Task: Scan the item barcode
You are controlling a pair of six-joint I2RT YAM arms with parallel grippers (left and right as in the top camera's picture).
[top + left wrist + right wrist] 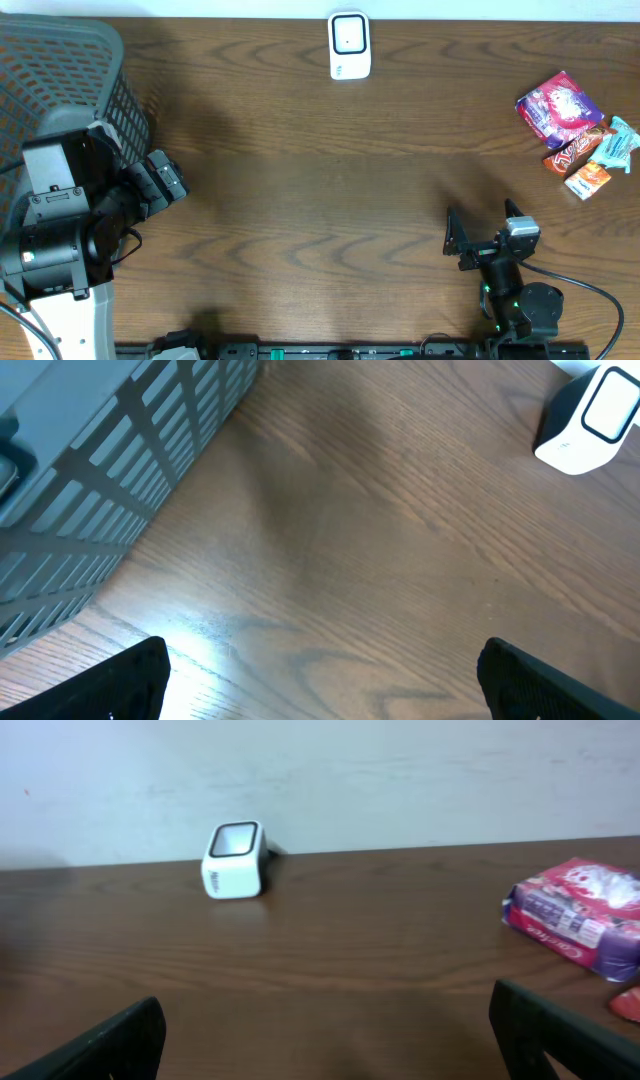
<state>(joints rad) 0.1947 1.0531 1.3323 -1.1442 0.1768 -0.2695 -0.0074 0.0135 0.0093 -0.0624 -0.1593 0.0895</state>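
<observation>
The right end effector (482, 228) hangs low over the tabletop (320, 200) at the near right with its fingers spread wide and nothing between them. The items to scan lie ahead of it and off to its right, near the tabletop's right edge. They form a small cluster: a purple-and-pink snack packet (560, 107), just this side of it a red-brown bar (577, 150), then a teal wrapper (620, 142) and a small orange sachet (587, 180). They sit close together, and whether they overlap is hard to tell. The packet sits skewed to the tabletop's edges, and the bar's long axis runs diagonally, rising away to the right. From the right wrist view the packet sits at the right margin, so reaching it probably calls for a swing rightward and forward. The white barcode scanner (349, 45) stands at the far edge near the middle, well apart from the cluster and ahead-left of this arm, its window facing up and toward the arms. The left end effector (165, 180) is likewise wide apart and empty, far over on the left beside the grey mesh basket (60, 70). It is much farther from the items, so the right arm looks the natural one for the pick. The visible part of the basket shows nothing inside, though the left arm hides some of it.
</observation>
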